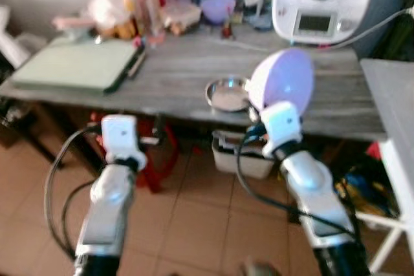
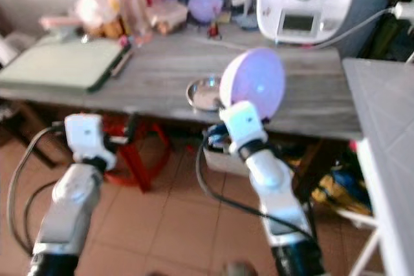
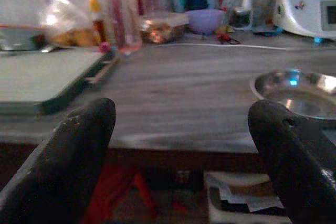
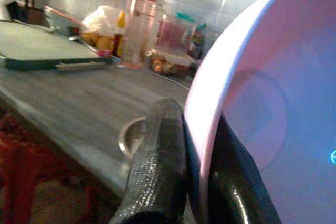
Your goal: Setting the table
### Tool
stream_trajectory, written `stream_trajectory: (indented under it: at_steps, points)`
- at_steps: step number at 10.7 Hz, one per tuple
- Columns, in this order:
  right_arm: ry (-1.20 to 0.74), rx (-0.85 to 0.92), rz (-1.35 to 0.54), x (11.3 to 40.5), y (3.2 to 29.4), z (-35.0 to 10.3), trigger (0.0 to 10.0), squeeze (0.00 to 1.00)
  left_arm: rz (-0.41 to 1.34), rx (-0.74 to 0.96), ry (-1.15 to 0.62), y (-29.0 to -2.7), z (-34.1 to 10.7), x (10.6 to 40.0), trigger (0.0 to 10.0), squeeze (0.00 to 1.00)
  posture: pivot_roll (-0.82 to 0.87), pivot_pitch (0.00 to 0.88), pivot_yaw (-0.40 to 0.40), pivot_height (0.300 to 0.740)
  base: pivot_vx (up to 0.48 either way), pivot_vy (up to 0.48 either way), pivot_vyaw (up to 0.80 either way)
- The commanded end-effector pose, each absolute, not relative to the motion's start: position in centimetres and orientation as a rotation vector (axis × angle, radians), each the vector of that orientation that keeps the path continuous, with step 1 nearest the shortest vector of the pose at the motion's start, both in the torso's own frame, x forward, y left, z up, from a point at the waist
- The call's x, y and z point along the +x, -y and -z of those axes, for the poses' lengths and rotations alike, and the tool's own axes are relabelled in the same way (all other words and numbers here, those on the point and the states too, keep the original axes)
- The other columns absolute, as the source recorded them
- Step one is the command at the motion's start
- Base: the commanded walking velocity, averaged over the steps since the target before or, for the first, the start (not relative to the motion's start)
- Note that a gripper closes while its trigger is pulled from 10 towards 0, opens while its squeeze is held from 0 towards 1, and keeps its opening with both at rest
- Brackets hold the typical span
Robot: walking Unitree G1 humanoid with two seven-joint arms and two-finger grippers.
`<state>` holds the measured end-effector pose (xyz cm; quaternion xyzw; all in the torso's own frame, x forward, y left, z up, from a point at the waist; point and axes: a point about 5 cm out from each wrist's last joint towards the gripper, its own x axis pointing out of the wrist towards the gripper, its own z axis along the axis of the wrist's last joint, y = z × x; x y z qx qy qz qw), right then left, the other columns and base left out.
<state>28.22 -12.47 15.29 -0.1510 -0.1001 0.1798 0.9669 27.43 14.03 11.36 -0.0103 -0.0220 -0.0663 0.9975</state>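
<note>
— where was the bowl when you looked?

— the lilac bowl (image 1: 283,81) was up on its edge in the right gripper (image 4: 197,177), tilted, its hollow facing back toward me. the two black fingers (image 4: 157,166) were clamped on its rim, one on each side of the wall.

— and below it?

— just past those fingertips, a small steel dish (image 1: 227,94) sat on the grey wooden table (image 1: 174,72), near the front edge. the bowl hung over the table's edge beside that dish; i couldn't tell if they touched.

— the other arm?

— the left gripper (image 3: 184,129) was held low before the table's front edge, fingers well apart, nothing between them. beyond its fingertips lay a green cutting board (image 1: 74,64), and off to the far side of the right one the same steel dish.

— anything farther back?

— a white kitchen machine (image 1: 323,1) at the rear, a purple bowl (image 3: 205,20), bottles and a bag (image 3: 65,22) of something yellow. all rather blurred.
</note>
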Motion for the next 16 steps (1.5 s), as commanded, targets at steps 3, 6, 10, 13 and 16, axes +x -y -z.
stream_trajectory:
  at_steps: [3,6,10,13,16]
  points:
    - [0.213,-0.309,-0.354,28.9,12.2,-15.6,10.0,0.00,0.154,0.004,0.058,-13.7,-11.5,27.1,10.0,0.00,-0.08,0.005,0.078,0.740,0.394,0.130,0.00]
    - [0.186,-0.349,-0.310,30.4,12.4,-15.9,10.0,0.00,0.157,-0.024,0.049,-13.5,-11.3,26.7,10.0,0.00,-0.07,0.017,0.074,0.740,0.421,0.000,0.00]
    - [0.090,-0.364,-0.321,35.0,13.0,-17.5,10.0,0.00,0.138,-0.042,0.027,-13.9,-11.0,25.7,10.0,0.00,-0.05,0.062,0.065,0.740,0.000,0.000,0.00]
    - [0.051,-0.426,-0.459,37.5,11.3,-19.1,10.0,0.00,0.129,-0.031,-0.018,-14.3,-10.7,23.8,10.0,0.00,-0.01,0.131,0.064,0.740,0.000,0.000,0.00]
    - [-0.029,-0.431,-0.505,38.5,10.9,-19.2,10.0,0.00,0.120,-0.016,-0.056,-15.1,-10.8,22.6,10.0,0.00,0.03,0.185,0.068,0.740,0.000,0.000,0.00]
